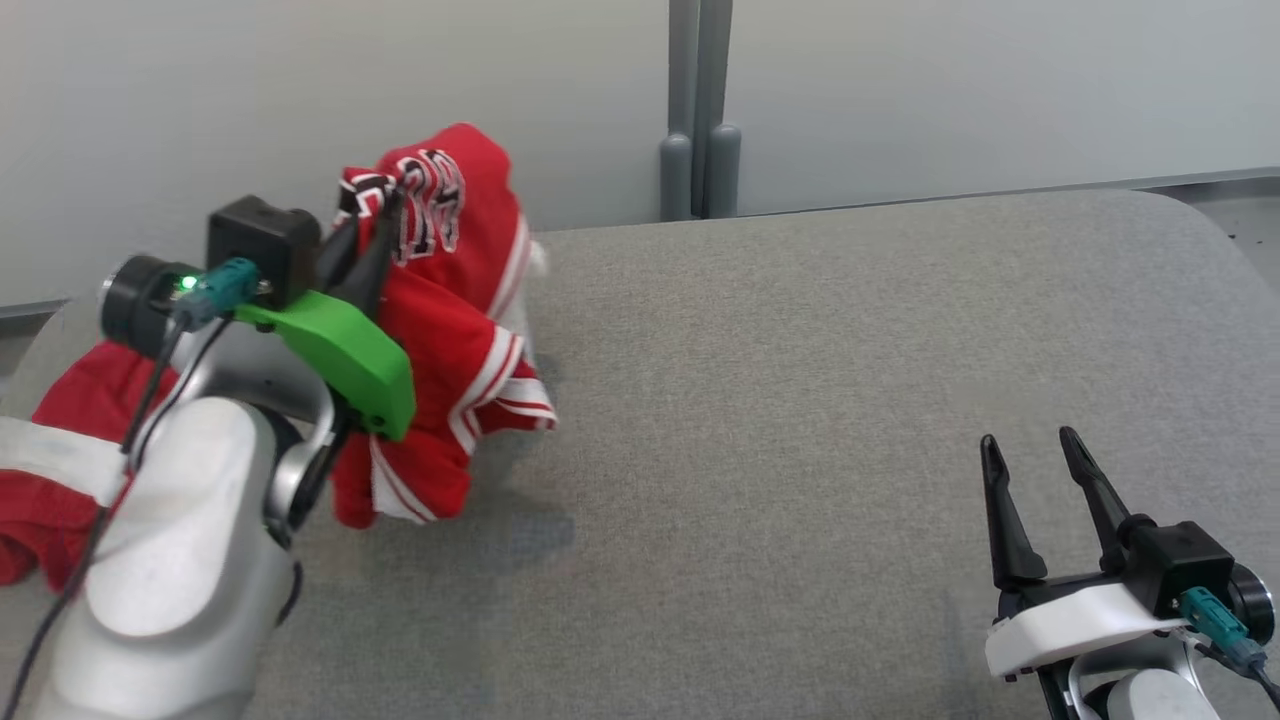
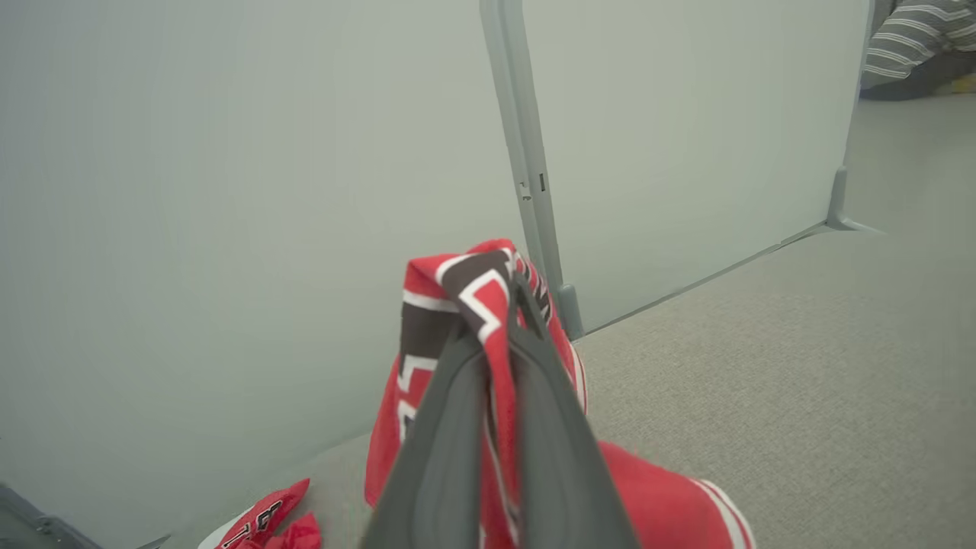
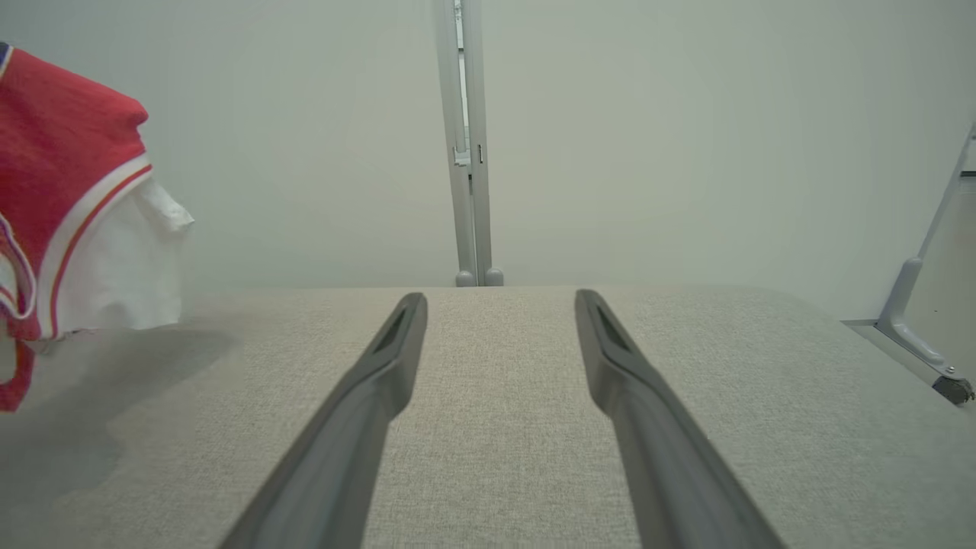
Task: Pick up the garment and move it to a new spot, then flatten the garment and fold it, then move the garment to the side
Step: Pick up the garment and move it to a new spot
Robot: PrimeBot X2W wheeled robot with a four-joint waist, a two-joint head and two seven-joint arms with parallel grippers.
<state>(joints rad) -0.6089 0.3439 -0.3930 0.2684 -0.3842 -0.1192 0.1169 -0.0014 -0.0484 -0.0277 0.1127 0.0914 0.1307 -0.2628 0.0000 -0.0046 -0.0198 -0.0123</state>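
The garment (image 1: 455, 330) is a red jersey with white stripes and black-and-white lettering. It hangs bunched above the left part of the grey table (image 1: 820, 400), lifted off the surface. My left gripper (image 1: 385, 195) is shut on its upper fold, and in the left wrist view the cloth (image 2: 488, 305) is pinched between the two dark fingers (image 2: 450, 427). Another red cloth lies behind my left forearm. My right gripper (image 1: 1030, 445) rests open at the lower right, with bare table between its fingers (image 3: 381, 381). The garment's hem (image 3: 84, 198) hangs at the left of the right wrist view.
Pale partition panels with a grey post (image 1: 698, 110) close off the far side of the table. The table's rounded right corner (image 1: 1200, 220) lies beyond my right gripper. A person's striped sleeve (image 2: 915, 38) is at the top right of the left wrist view.
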